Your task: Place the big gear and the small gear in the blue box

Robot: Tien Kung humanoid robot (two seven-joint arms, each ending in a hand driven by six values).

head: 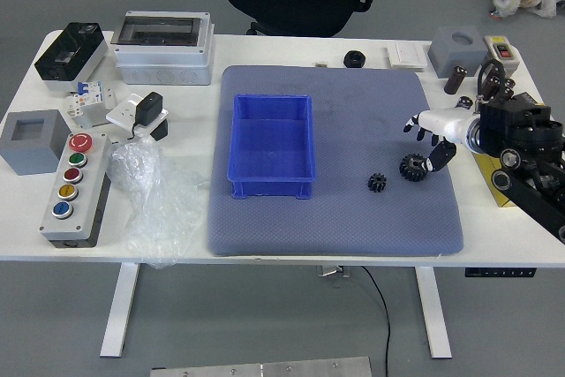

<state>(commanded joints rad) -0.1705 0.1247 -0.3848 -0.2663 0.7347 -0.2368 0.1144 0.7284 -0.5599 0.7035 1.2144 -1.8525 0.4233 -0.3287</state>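
My right hand [450,125], white with black fingertips, reaches in from the right over the big gear [413,167], a black toothed disc lying flat on the grey-blue mat [344,227] near its right edge. The fingers are spread and apart, pointing left, with the thumb lower, just beside the gear's right side; whether it touches I cannot tell. I have hold of nothing.

The small gear [377,183], also black and toothed, lies on the mat just left of the big one and slightly nearer the table's near edge, apart from it. The open-topped blue plastic box [272,143] stands farther left on the same mat, well apart from both gears, and neither gear is in it.

So nothing of the task is done as I see it: two gears to pick, two to place. I judge I am at the start of the first pick, with the big gear as the likely target. Next I should settle my thumb and fingers around its rim, close, and lift it clear before carrying it left. It looks low and flat, so my fingertips could slide over it or push it into the small one.
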